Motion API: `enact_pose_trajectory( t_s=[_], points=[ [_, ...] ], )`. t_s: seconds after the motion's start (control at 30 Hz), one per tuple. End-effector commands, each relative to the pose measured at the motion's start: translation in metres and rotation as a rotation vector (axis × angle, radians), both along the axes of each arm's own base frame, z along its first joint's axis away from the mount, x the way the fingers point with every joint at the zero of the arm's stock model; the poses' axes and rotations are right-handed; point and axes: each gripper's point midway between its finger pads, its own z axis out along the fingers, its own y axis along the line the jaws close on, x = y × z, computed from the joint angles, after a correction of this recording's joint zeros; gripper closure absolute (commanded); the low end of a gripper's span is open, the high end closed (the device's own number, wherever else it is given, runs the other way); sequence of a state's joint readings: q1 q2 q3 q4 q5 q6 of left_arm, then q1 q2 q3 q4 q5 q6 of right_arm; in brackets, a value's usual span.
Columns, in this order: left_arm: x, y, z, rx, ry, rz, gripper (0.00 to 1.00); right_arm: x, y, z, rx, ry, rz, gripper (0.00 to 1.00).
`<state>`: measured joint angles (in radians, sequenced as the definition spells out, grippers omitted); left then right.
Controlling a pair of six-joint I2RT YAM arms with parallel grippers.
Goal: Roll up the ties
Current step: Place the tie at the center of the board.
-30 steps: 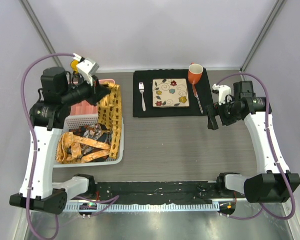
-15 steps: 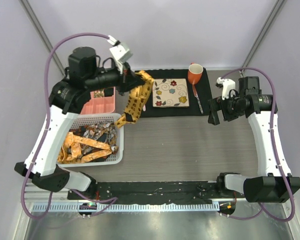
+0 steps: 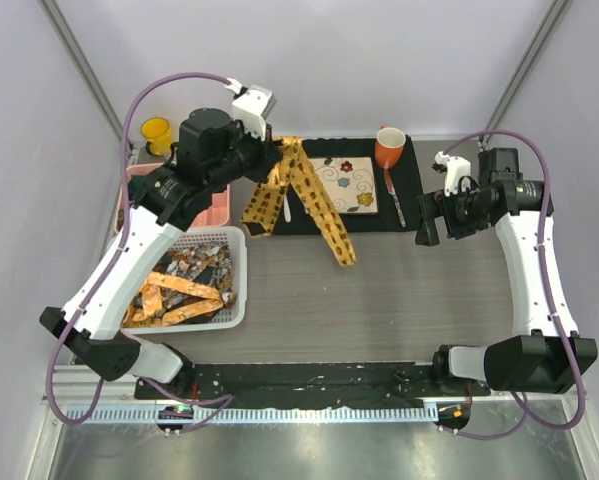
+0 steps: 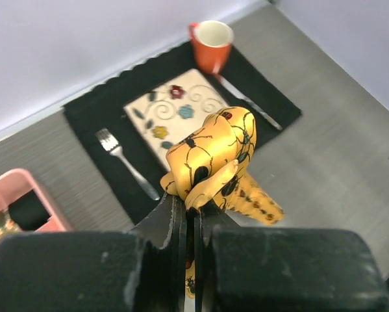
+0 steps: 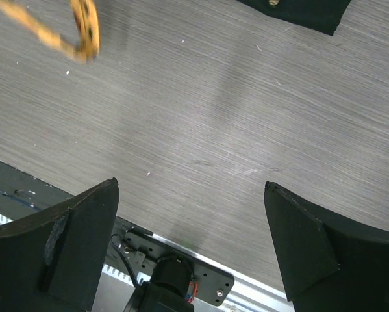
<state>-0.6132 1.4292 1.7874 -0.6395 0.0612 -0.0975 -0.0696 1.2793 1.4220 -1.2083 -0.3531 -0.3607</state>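
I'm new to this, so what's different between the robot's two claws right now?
The left gripper is shut, pinching a yellow tie; the right gripper is open and holds nothing. The left gripper is raised by the black placemat with the tie's two strands hanging from it, while the right gripper points down at the grey table. Both are dark, with two fingers each.

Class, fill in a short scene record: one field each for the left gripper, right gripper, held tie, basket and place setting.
left gripper: shut on a yellow tie, high above the black placemat
right gripper: open, empty, above the table
held tie: draped in two hanging strands
basket: white, holds more ties
place setting: floral plate, fork, orange mug
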Motion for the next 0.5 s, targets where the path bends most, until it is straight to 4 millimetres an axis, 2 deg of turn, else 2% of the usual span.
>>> enact_pose_trajectory(
  t_s=[0.0,0.03,0.13,0.17,0.23,0.27,0.33,0.37,0.4,0.43,0.47],
  points=[
    [0.000,0.026,0.031,-0.092,-0.089,0.180,1.00,0.006,0.006,0.012,0.039,-0.012,0.023,0.03],
    [-0.003,0.026,0.028,-0.096,-0.079,0.187,1.00,0.008,0.006,0.012,0.043,-0.010,0.022,0.03],
    [-0.014,0.005,0.008,-0.134,-0.005,0.166,1.00,0.011,0.003,0.011,0.048,0.010,0.027,0.03],
    [-0.019,-0.009,-0.008,-0.125,0.023,0.162,1.00,0.009,0.001,0.012,0.047,0.021,0.030,0.03],
    [-0.025,-0.035,-0.018,-0.171,0.064,0.145,1.00,0.007,-0.007,0.006,0.051,0.056,0.031,0.04],
    [-0.032,-0.061,-0.036,-0.156,0.099,0.105,1.00,0.006,-0.010,0.004,0.054,0.067,0.030,0.04],
    [-0.037,-0.095,-0.040,-0.227,0.138,0.060,1.00,0.001,-0.022,-0.001,0.054,0.101,0.019,0.04],
    [-0.046,-0.118,-0.042,-0.247,0.154,0.019,1.00,0.000,-0.026,-0.004,0.067,0.122,0.012,0.05],
    [-0.041,-0.143,-0.052,-0.265,0.169,0.000,1.00,-0.002,-0.030,-0.005,0.072,0.131,0.010,0.05],
    [-0.048,-0.165,-0.056,-0.290,0.195,-0.038,1.00,-0.007,-0.037,-0.007,0.091,0.158,-0.014,0.06],
    [-0.050,-0.178,-0.045,-0.322,0.187,-0.072,0.99,-0.008,-0.041,-0.009,0.099,0.165,0.001,0.06]
  ],
)
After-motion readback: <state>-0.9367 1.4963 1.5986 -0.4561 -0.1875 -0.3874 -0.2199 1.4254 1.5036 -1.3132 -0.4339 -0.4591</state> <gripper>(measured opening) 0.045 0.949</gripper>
